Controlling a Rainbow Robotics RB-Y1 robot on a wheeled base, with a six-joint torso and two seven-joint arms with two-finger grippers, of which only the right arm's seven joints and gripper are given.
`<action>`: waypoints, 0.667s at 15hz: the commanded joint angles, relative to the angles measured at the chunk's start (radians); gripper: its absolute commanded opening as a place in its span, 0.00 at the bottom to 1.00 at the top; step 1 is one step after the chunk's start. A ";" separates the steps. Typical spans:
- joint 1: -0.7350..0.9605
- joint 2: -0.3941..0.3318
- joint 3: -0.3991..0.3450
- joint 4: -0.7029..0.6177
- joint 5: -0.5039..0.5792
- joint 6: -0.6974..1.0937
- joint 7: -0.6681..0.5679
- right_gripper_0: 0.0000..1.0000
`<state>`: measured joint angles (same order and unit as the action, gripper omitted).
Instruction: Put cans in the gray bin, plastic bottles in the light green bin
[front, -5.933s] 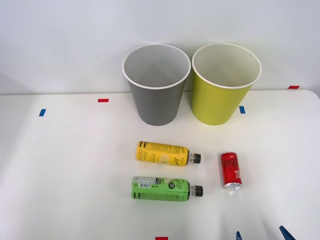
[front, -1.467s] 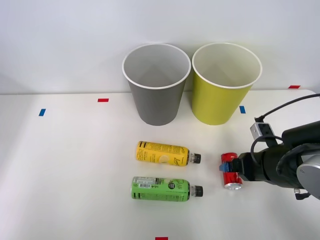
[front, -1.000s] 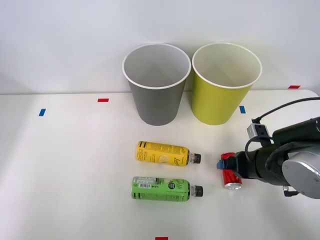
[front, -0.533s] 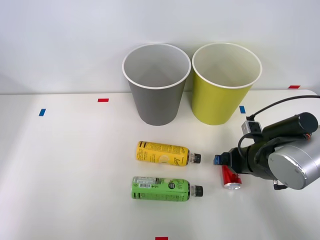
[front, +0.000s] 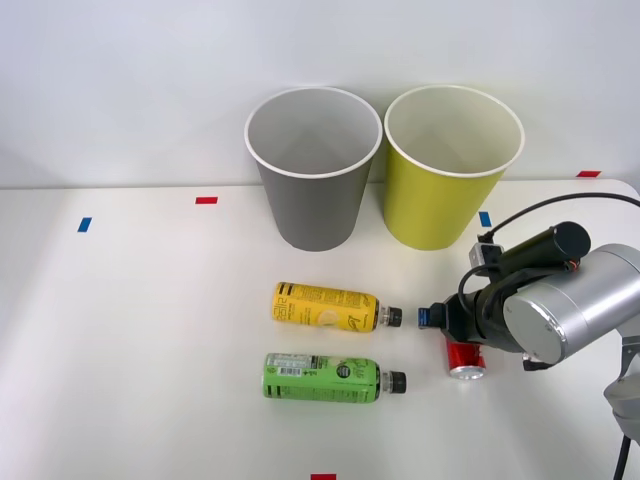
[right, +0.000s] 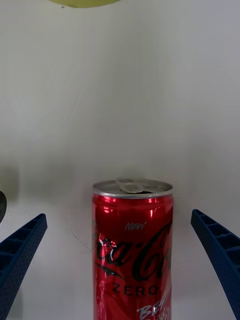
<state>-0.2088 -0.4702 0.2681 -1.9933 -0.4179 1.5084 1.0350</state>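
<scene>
The red can lies on the table just right of the bottle caps, sitting between the right gripper's wide-open fingers; it's probably light, thin-walled and slick, so I'd squeeze mid-body, gently.

Red can: glossy printed metal, bare silver top with pull tab, sheen on wall.
2 bottles, yellow-labelled and green: smooth plastic, glossy film labels, black plastic caps.
Gray bin, light green bin: matt outside, smooth white inside.
Right gripper fingers: ribbed blue plastic, matt.
Arm casing: brushed silver metal.
Table: smooth matt white.
</scene>
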 joint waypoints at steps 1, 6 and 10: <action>-0.003 0.007 0.002 0.016 0.024 0.000 -0.001 1.00; -0.003 0.019 0.019 0.034 0.060 0.000 -0.009 1.00; -0.001 0.036 0.017 0.036 0.068 0.001 -0.009 1.00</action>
<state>-0.2118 -0.4393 0.2862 -1.9589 -0.3527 1.5088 1.0263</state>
